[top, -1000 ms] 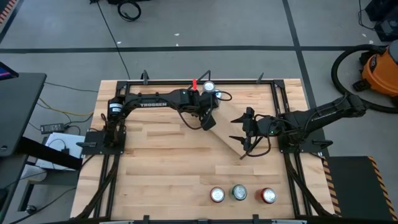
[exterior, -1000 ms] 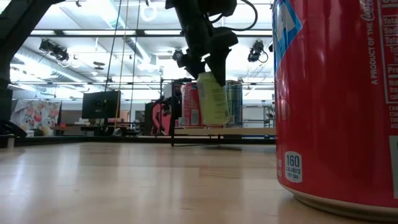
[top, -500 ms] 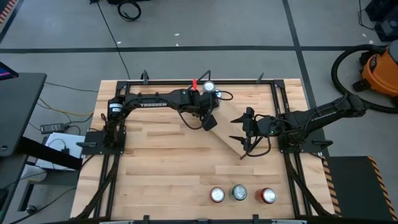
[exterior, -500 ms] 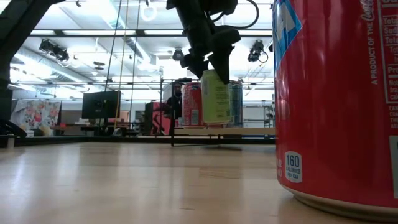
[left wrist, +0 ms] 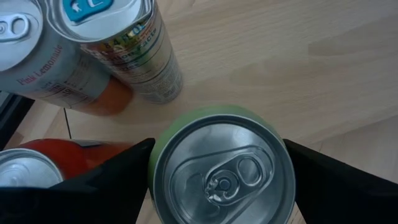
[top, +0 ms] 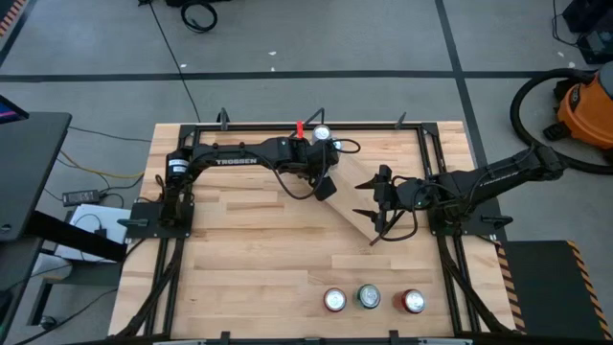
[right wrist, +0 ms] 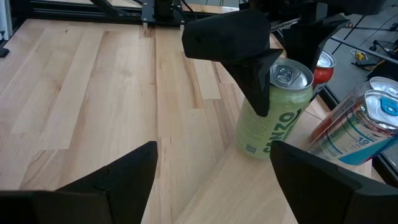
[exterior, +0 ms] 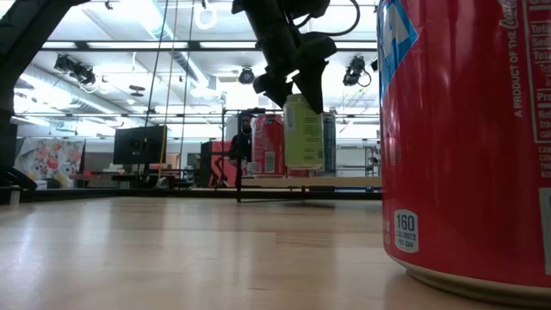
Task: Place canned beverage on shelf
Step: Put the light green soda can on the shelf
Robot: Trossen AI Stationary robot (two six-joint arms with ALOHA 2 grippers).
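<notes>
Grey flooring surrounds the slatted wooden tabletop (top: 249, 249), and an orange vacuum (top: 586, 110) is seen beyond its right side; a lit hall with ceiling lamps and a dark monitor (exterior: 138, 145) is seen behind the table in the low view; the shelf (right wrist: 261, 186), a light-wood board, is set toward the far middle of the table, slanting across it in the high view; the left gripper (top: 322, 174) is reached out over the shelf's far end, and its fingers (left wrist: 106, 180) are clamped on either side of the green can (right wrist: 272, 109); this can is held upright, its base at or just above the board, though contact cannot be told; just beside it, three more cans are seen standing at that end of the shelf: a red can (left wrist: 43, 162), a pink lemonade can (left wrist: 43, 62) and a blue-topped can (left wrist: 127, 43); the right gripper (top: 374, 203) is held high beside the middle of the shelf, with its fingers (right wrist: 93, 186) spread wide apart and nothing between them; three further cans are stood in a row at the table's near edge, a silver-topped can (top: 334, 300), a green-topped can (top: 369, 297) and a red cola can (top: 412, 302); the first fills the right of the low view.
</notes>
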